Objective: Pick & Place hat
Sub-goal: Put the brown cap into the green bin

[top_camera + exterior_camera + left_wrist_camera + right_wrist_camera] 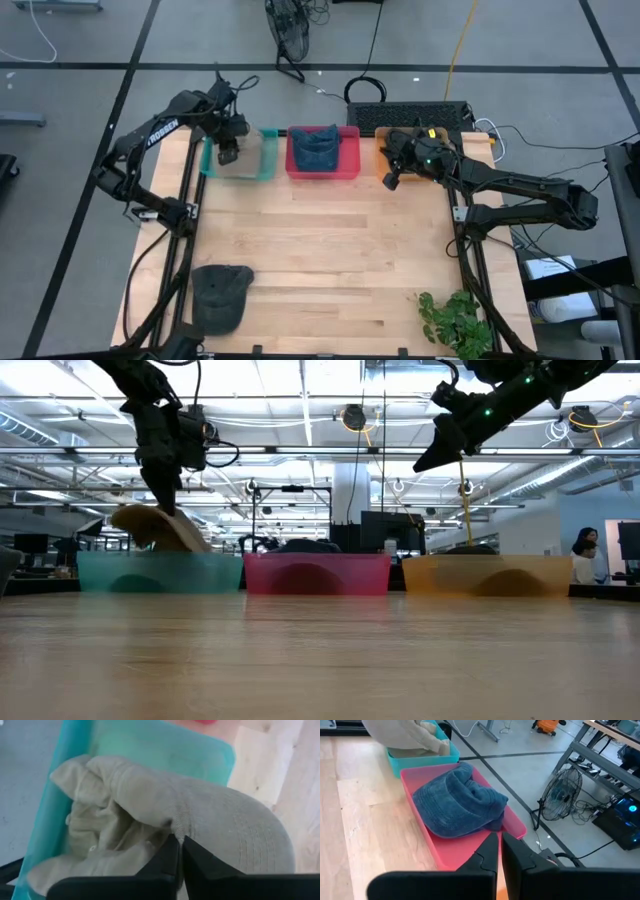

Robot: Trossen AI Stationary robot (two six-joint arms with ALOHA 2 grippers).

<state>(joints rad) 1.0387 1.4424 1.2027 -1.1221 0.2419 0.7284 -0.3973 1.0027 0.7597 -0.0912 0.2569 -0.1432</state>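
A tan cap (225,825) lies in the teal bin (150,745) at the table's far left, its brim (160,528) tilting up over the bin's rim in the low view. My left gripper (180,845) is above it, shut on the cap. A blue cap (457,802) rests crown up in the pink bin (450,850). A dark grey cap (220,295) lies flat on the table near the near left corner. My right gripper (391,180) hovers shut and empty over the orange bin (500,575). My left gripper pinches the tan cap between its two fingers where the brim meets the crown (172,827), coming from above and pointing down. The crumpled crown lies in the teal bin, and the brim tilts up above the rim.
The three bins stand side by side along the far edge: teal (265,170), pink (350,165), orange (382,160). A keyboard (410,115) lies behind them. A green plant (455,320) sits at the near right corner. Bare wood (330,250) spans the table's middle.
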